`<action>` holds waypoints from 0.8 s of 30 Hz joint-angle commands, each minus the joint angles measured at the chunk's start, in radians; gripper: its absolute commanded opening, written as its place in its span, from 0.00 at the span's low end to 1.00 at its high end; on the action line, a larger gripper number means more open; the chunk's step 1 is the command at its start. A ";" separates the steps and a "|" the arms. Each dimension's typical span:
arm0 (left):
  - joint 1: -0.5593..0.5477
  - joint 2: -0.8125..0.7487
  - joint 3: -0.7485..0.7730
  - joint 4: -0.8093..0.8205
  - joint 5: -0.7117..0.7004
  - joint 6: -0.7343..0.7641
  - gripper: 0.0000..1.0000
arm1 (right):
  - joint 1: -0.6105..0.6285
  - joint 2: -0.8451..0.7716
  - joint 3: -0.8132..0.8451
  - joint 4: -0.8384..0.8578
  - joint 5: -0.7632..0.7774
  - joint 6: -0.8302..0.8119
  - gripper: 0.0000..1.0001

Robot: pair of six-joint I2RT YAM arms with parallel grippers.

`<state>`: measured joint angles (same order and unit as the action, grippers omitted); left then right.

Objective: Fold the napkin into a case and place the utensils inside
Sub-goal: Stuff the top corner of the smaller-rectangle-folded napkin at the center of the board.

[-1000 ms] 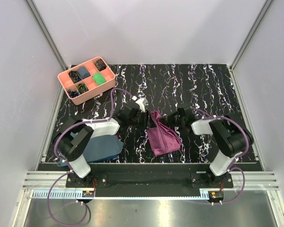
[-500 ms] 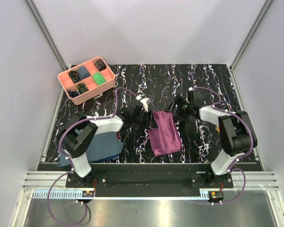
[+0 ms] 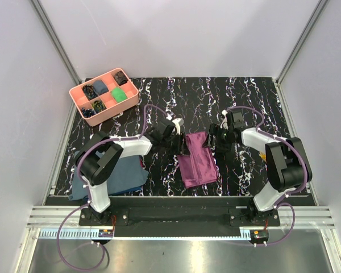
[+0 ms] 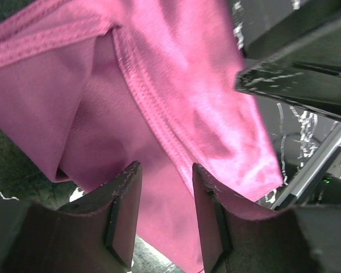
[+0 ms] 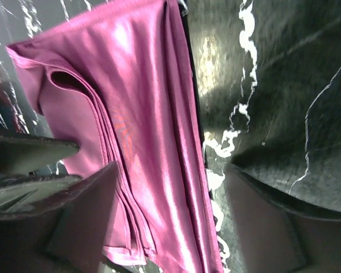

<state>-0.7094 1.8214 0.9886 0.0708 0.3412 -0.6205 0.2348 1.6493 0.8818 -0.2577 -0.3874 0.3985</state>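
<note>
The plum-purple napkin [image 3: 198, 160] lies on the black marbled mat, folded into a narrow oblong case of several layers [image 5: 148, 142]. My left gripper [image 3: 180, 141] is at its far left corner; in the left wrist view its fingers [image 4: 125, 199] stand apart, with cloth [image 4: 159, 85] showing in the gap [image 4: 166, 179] and nothing clamped. My right gripper [image 3: 220, 140] is at the far right corner, open wide [image 5: 170, 199], straddling the case's right edge. The stacked fold edges show in the right wrist view. The utensils are out of view.
A pink compartment tray [image 3: 78, 98] holding small items stands at the back left. A slate-blue cloth [image 3: 124, 175] lies under the left arm, with a bit of red cloth [image 3: 141, 164] at its edge. Grey walls close in the mat on three sides.
The right gripper opened, let go of the napkin's raised corner and drew back to the right. The cloth settled flat. The left gripper barely moved, its jaws narrowing slightly.
</note>
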 commanded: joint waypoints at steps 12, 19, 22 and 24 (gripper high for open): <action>-0.004 0.016 0.013 0.011 0.007 0.007 0.36 | 0.149 0.070 0.083 -0.215 0.264 -0.061 0.58; -0.005 0.006 0.007 0.020 0.009 0.005 0.35 | 0.179 0.136 0.126 -0.255 0.297 -0.059 0.43; -0.005 -0.017 0.004 0.014 0.012 0.005 0.34 | 0.179 0.127 0.125 -0.246 0.292 -0.066 0.35; -0.005 -0.028 0.007 -0.002 0.012 0.001 0.33 | 0.179 0.109 0.125 -0.244 0.289 -0.064 0.29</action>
<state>-0.7116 1.8469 0.9886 0.0544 0.3412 -0.6216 0.4004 1.7386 1.0168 -0.4660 -0.1383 0.3489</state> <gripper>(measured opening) 0.339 0.329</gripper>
